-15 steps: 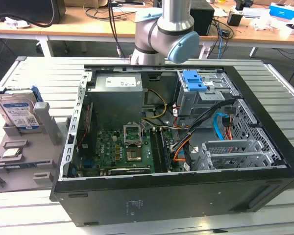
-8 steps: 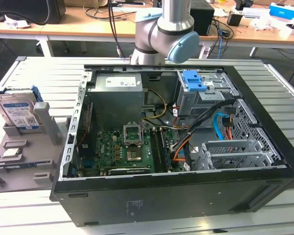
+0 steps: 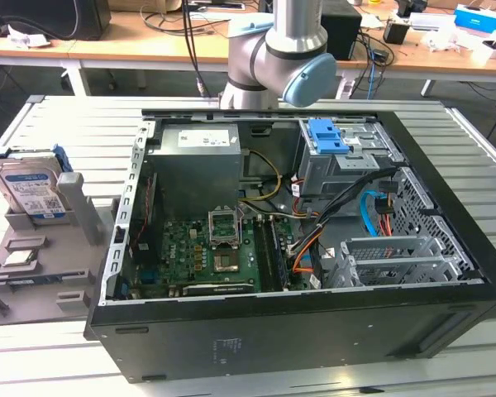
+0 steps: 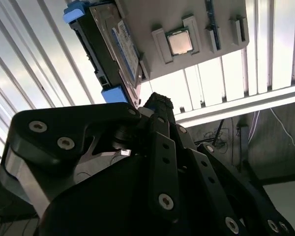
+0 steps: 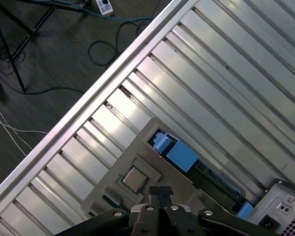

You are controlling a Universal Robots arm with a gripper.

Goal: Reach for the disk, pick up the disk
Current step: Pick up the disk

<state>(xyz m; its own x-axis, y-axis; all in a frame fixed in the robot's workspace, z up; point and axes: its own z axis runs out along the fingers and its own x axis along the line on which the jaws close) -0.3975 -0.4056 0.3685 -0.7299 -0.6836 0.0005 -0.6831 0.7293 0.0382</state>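
The disk (image 3: 29, 188) is a silver drive with a white-and-blue label and blue side rails. It stands on edge in a grey holder tray (image 3: 33, 273) at the exterior view's left, beside the open computer case. In the second wrist view the disk (image 4: 119, 46) lies just beyond my black gripper (image 4: 160, 102). In the first wrist view its blue rail end (image 5: 178, 154) sits a short way past my gripper (image 5: 160, 192). The fingertips are pressed together with nothing between them and are not touching the disk.
A small square silver chip (image 4: 179, 43) lies in the tray beside the disk. The black open computer case (image 3: 298, 331) holds a blue latch on a grey cage (image 3: 326, 136). My arm (image 3: 281, 50) rises behind it. The slatted metal table (image 3: 58, 124) ends in an edge, with cables on the floor (image 5: 44, 59) beyond.
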